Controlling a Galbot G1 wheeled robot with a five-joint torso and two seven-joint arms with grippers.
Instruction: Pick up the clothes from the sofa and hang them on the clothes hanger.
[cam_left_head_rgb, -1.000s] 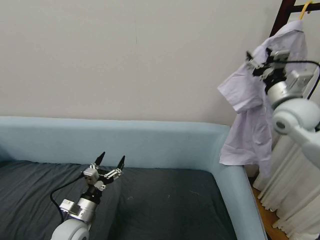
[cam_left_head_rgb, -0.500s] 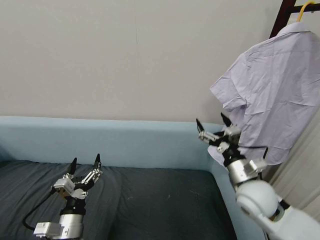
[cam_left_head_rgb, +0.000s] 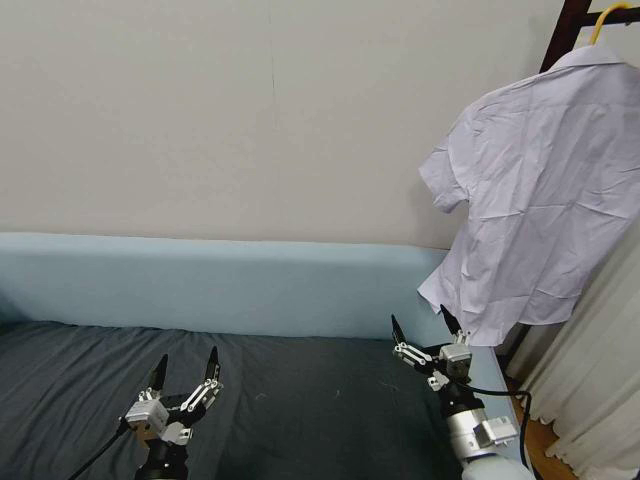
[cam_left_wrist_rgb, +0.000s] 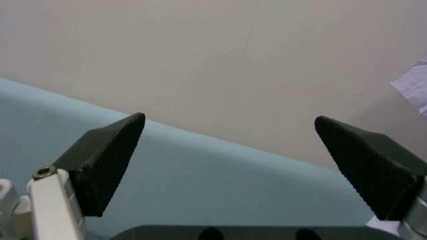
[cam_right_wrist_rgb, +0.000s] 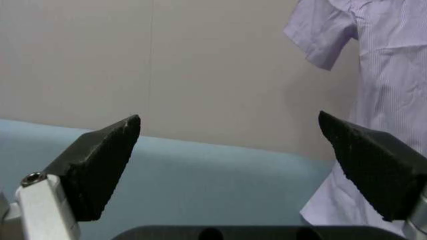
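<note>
Shirt (cam_left_head_rgb: 530, 200) on hanger (cam_left_head_rgb: 598, 18), above right hand (cam_left_head_rgb: 418, 325)

Shirt (cam_left_head_rgb: 530, 200) on hanger (cam_left_head_rgb: 600, 20), far right, above sofa (cam_left_head_rgb: 250, 285) end (wall (cam_left_head_rgb: 200, 120) behind); left end effector (cam_left_head_rgb: 187, 362), right end effector (cam_left_head_rgb: 420, 320) over seat (cam_left_head_rgb: 310, 400).

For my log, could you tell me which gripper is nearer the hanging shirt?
The right gripper, open just below the lilac shirt and its hem; the left gripper, also open, sits well away over the dark seat cushion.
</note>
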